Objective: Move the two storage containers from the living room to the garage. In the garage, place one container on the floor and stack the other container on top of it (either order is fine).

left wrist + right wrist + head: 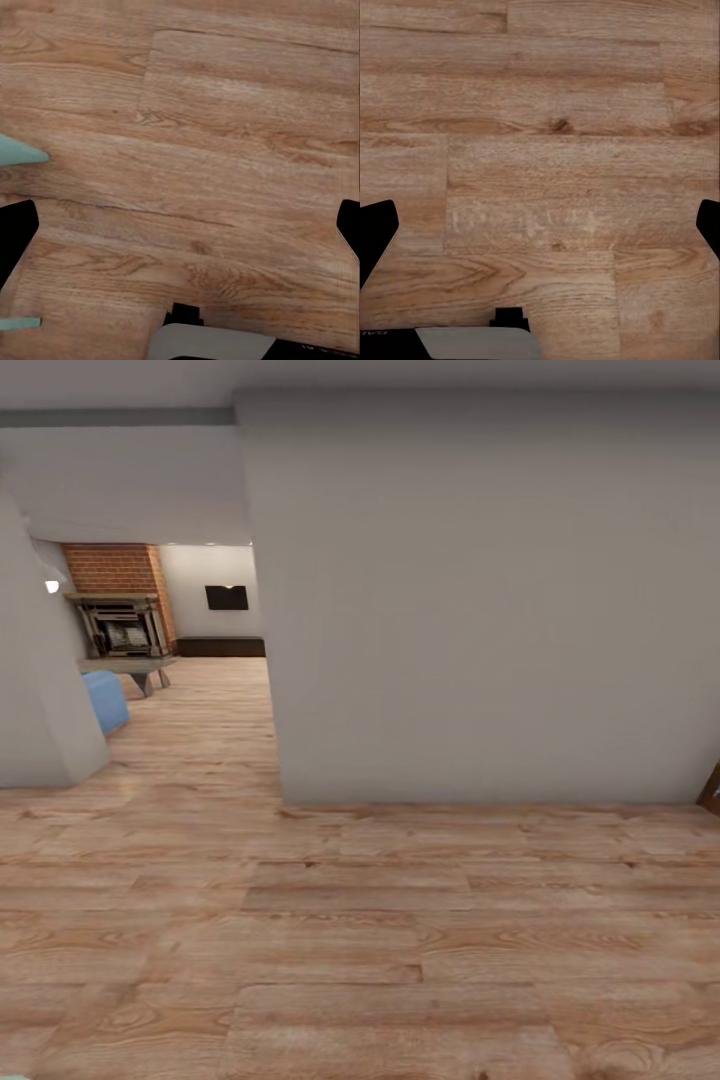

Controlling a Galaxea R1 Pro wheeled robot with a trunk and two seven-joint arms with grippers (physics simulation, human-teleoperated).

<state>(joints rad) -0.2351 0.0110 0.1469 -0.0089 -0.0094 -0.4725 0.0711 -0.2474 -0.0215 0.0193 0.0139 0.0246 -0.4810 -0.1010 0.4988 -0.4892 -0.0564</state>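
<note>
In the hallway, on light wood planks [360, 950], the head view faces a broad pale wall [480, 600] dead ahead. To its left a passage opens onto the living room [190, 650]: red-brick fireplace [112, 595] far left, wall TV [226, 597] over a dark low cabinet [222, 647] at the far end, a blue seat corner [104, 700] at the near left edge of the opening. No red-orange container to be seen from here.

Left wrist view: left gripper [180, 225] over bare planks, fingers standing wide at the two frame edges, nothing between them. Pale teal slivers [21, 152] at one edge; cannot tell what they are.

Right wrist view: right gripper [540, 225] likewise spread wide and empty, plank floor below.

Judgement: step in hand is the drive to fetch the first container; nothing carried yet. Next move calls for turning the base left and rolling through the opening, clearing the wall corner, then searching the room for the bins.
</note>
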